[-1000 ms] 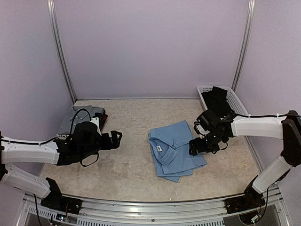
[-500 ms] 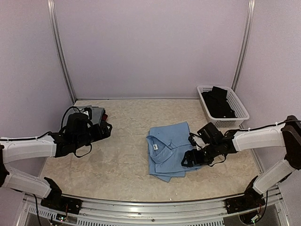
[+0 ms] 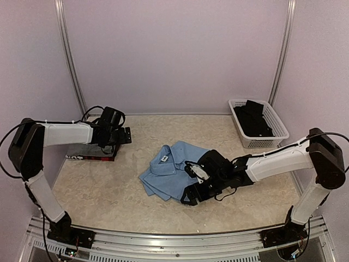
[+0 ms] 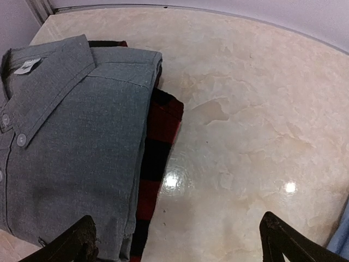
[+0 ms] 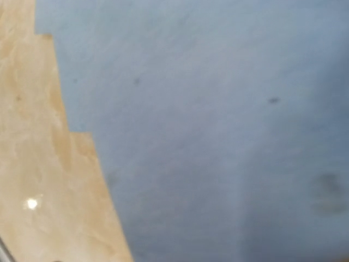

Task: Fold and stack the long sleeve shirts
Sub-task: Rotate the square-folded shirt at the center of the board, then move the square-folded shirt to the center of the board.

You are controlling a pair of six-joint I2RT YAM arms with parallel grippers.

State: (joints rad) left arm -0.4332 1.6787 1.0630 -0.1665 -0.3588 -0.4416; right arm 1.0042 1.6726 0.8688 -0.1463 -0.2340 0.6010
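The folded light blue shirt [image 3: 166, 173] lies at about the table's middle, collar toward the back. My right gripper [image 3: 192, 194] presses down on its near right edge. In the right wrist view blurred blue cloth [image 5: 218, 131] fills most of the picture and hides the fingers. At the far left the folded grey shirt [image 4: 71, 136] lies on top of the red-and-black plaid shirt [image 4: 159, 136]; the plaid edge [image 3: 92, 157] shows in the top view. My left gripper [image 4: 182, 248] hovers open above the stack's right edge, one fingertip [image 4: 82, 243] over the grey cloth, nothing between the tips.
A white mesh basket [image 3: 275, 126] holding dark clothes [image 3: 252, 119] stands at the back right against the wall. Metal posts and lilac walls close in the table on three sides. Bare marble table [image 5: 32, 164] shows left of the blue cloth.
The blue shirt has slid left across the table with my right gripper on it. My left arm has swung back and left to the grey-and-plaid stack.
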